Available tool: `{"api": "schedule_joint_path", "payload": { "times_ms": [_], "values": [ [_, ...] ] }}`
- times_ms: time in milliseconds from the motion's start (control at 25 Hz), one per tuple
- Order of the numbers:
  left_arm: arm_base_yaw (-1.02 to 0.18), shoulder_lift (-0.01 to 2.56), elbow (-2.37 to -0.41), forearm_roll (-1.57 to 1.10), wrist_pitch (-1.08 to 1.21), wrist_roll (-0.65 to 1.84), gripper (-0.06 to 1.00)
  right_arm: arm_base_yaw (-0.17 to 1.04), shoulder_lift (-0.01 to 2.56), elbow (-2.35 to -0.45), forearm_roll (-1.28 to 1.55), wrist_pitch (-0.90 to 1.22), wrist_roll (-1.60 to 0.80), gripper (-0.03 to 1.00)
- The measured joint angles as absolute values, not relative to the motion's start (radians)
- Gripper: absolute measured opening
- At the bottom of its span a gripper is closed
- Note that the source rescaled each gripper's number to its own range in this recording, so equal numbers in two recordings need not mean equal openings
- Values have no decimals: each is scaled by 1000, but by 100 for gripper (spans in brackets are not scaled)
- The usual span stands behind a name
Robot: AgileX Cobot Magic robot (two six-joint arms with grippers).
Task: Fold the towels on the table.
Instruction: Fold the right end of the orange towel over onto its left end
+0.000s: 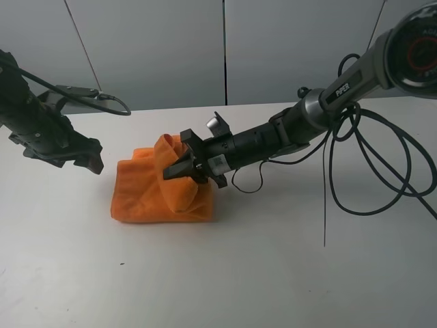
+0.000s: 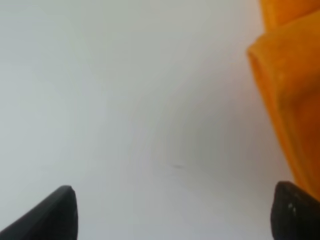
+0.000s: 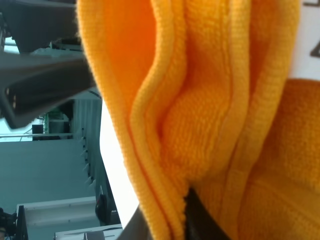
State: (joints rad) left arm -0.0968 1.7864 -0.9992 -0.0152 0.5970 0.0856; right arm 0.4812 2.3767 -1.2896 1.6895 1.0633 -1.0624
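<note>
The orange towel [image 1: 147, 195] lies bunched on the white table [image 1: 273, 273], left of centre. My right gripper [image 1: 175, 171] reaches in from the right and is shut on a raised fold of the towel, holding it up above the rest. In the right wrist view the towel [image 3: 200, 100] fills the middle and right of the frame, its stitched edges pinched between the dark fingers [image 3: 200, 222]. My left gripper [image 1: 94, 158] hangs open just left of the cloth and is apart from it. In its own view the left gripper [image 2: 175, 215] holds nothing, with the towel [image 2: 292, 100] off to one side of it.
Black cables [image 1: 382, 171] loop over the table on the right, behind my right arm [image 1: 328, 102]. A grey panelled wall [image 1: 171, 48] stands behind the table's far edge. Bare tabletop [image 2: 125, 100] shows under the left gripper.
</note>
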Motion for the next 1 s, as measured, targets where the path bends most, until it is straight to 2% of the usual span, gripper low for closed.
{"api": "schedule_joint_path", "payload": {
  "times_ms": [360, 1000],
  "values": [
    [-31, 1786, -826, -147, 455, 77, 100, 481, 2377, -1290, 1687, 1063, -1062, 5],
    [-31, 1864, -792, -219, 301, 58, 100, 481, 2377, -1290, 1687, 1063, -1062, 5]
  ]
}}
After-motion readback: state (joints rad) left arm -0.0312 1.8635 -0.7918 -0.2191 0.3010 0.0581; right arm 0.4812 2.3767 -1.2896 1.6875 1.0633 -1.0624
